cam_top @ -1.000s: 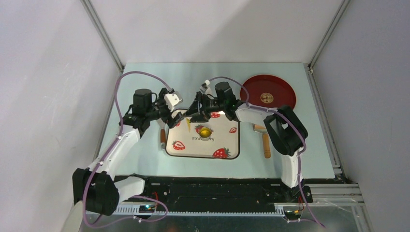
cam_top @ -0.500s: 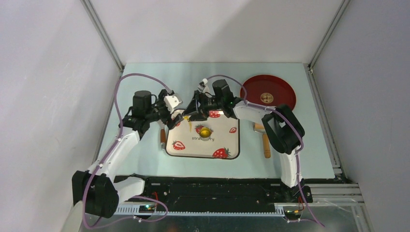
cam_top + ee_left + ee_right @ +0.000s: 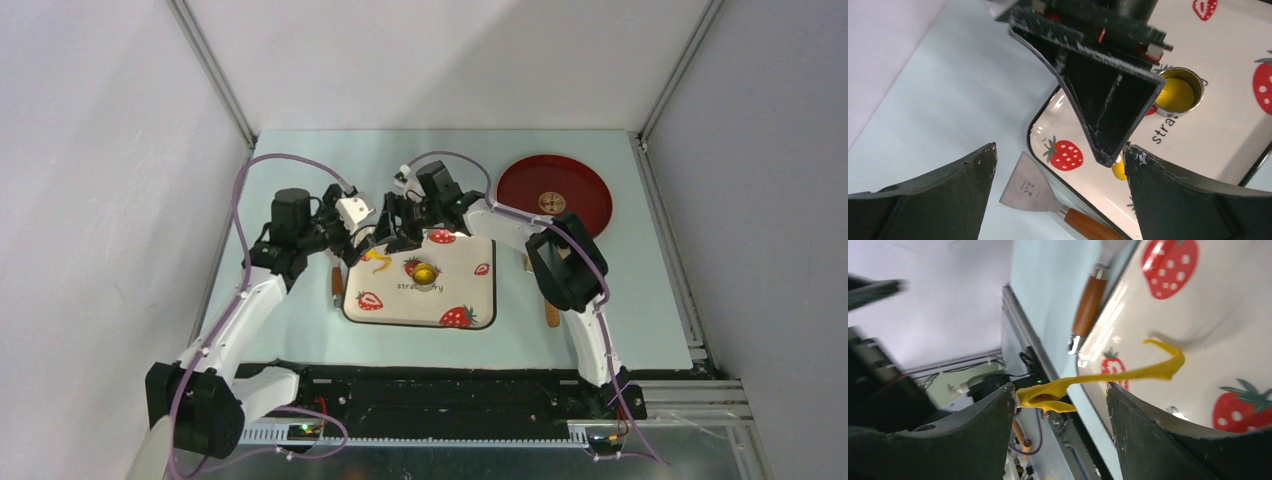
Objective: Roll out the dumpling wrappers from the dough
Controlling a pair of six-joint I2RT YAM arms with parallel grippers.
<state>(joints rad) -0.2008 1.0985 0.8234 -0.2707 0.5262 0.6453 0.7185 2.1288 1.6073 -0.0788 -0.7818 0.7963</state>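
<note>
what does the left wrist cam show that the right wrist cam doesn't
Only left wrist: the ring cutter filled with yellow, the scraper blade, and a right-gripper finger seen from outside.
Only right wrist: the dough stretched as a long thin strip, one end clinging at that gripper's finger.
Both: the tray with its printed strawberries, and a wooden handle beside its edge.

You have bright, even overhead light across the tray [image 3: 472, 292], with only soft shadows falling on it. White glare streaks its left rim in both wrist views. Your right wrist view is smeared and soft around the dough [image 3: 1128, 373] above the tray.
</note>
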